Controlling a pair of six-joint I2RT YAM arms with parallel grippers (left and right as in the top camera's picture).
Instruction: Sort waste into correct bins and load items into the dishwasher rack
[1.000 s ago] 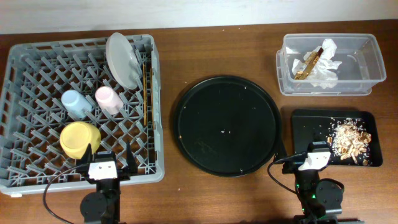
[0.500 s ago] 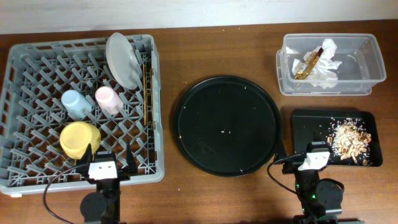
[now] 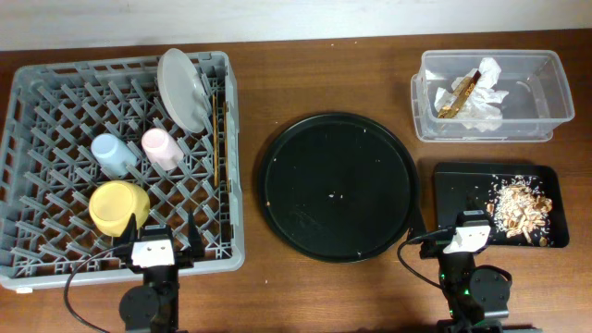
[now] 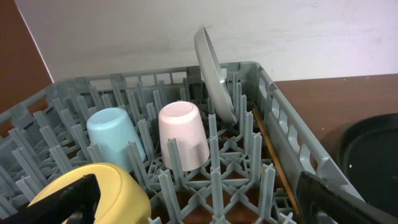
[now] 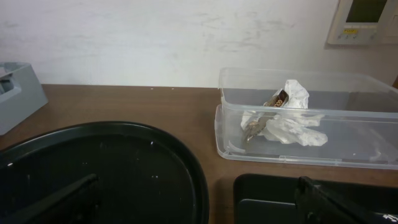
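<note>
Overall: I saw both arms parked at the near edge of the table [image 3: 250,55], with nothing in either one.
Left gripper [image 4: 193,202]: its jaws stood wide apart and empty at the near side of the rack [image 3: 120,65], one finger just beside the bowl [image 3: 117,206].
Right gripper [image 5: 199,202]: its jaws stood wide apart and empty, over the gap between the round tray [image 3: 338,185] and the black tray [image 3: 462,185].
Rack: it sat on the left of the table.
Plate [image 3: 182,88]: it stood on edge among the pegs at the rack's far side, leaning a little.
Blue cup [image 3: 112,154]: it sat mouth down in the rack, just beside the pink cup [image 3: 160,148], which was also mouth down.
Bowl: it sat mouth down, leaning a little, near the rack's front left.
Chopsticks [image 3: 215,139]: they lay along the rack's right wall, below the plate.
Tub [image 3: 546,92]: it sat at the far right and held the napkin [image 3: 483,102], with the wrapper [image 3: 458,95] lying against it.
Black tray: it sat at the near right, with the scraps [image 3: 520,208] heaped in its right half.
Round tray: it sat in the middle, with a few pale specks on it and no dishes.
</note>
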